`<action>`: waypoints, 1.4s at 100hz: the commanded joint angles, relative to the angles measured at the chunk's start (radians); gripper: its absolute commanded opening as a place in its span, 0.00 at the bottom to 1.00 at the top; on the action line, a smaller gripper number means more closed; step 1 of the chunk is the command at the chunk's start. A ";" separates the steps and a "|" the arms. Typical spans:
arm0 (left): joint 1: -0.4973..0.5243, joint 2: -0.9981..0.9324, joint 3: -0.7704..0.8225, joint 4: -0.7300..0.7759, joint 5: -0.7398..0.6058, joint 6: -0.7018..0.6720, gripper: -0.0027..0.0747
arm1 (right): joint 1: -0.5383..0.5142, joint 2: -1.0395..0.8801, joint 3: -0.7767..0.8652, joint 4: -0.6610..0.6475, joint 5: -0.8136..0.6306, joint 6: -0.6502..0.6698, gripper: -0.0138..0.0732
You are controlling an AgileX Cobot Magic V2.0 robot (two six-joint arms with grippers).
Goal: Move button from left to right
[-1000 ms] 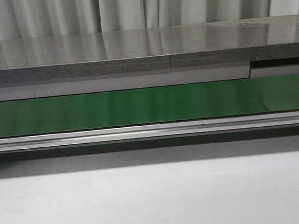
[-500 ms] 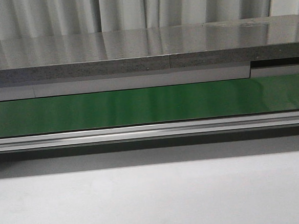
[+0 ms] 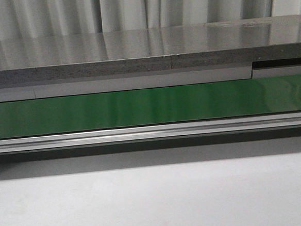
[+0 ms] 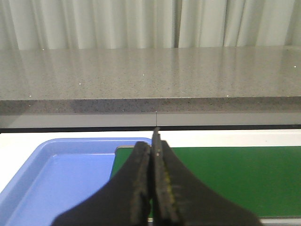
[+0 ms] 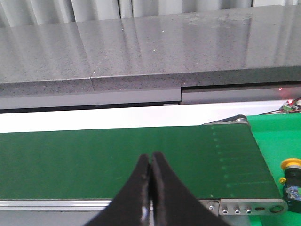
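The button (image 5: 290, 178) shows only in the right wrist view, at the picture's right edge: a yellow-orange round cap on a black body with small blue-green marks, standing on a bright green surface beside the end of the green conveyor belt (image 5: 117, 160). My right gripper (image 5: 151, 157) is shut and empty over the belt, well apart from the button. My left gripper (image 4: 152, 143) is shut and empty, above the edge where a blue tray (image 4: 51, 174) meets the belt (image 4: 225, 179). Neither gripper shows in the front view.
The green belt (image 3: 150, 107) runs across the front view, with an aluminium rail (image 3: 152, 133) in front and a grey stone counter (image 3: 136, 52) behind. A white table surface (image 3: 156, 200) lies nearest. The belt's metal end plate (image 5: 249, 206) has bolts.
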 commanded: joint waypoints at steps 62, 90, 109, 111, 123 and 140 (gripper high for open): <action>-0.005 0.004 -0.028 -0.007 -0.075 -0.003 0.01 | 0.046 -0.140 0.049 -0.112 -0.072 0.005 0.08; -0.005 0.004 -0.028 -0.007 -0.075 -0.003 0.01 | 0.074 -0.371 0.200 -0.133 -0.073 0.006 0.08; -0.005 0.004 -0.028 -0.007 -0.075 -0.003 0.01 | 0.074 -0.487 0.289 -0.141 -0.089 0.006 0.08; -0.005 0.006 -0.028 -0.007 -0.075 -0.003 0.01 | 0.074 -0.485 0.296 -0.144 -0.100 0.006 0.08; -0.005 0.005 -0.028 -0.007 -0.075 -0.003 0.01 | 0.074 -0.485 0.323 -0.149 -0.107 0.007 0.08; -0.005 0.005 -0.028 -0.007 -0.075 -0.003 0.01 | 0.074 -0.485 0.323 -0.149 -0.100 0.007 0.08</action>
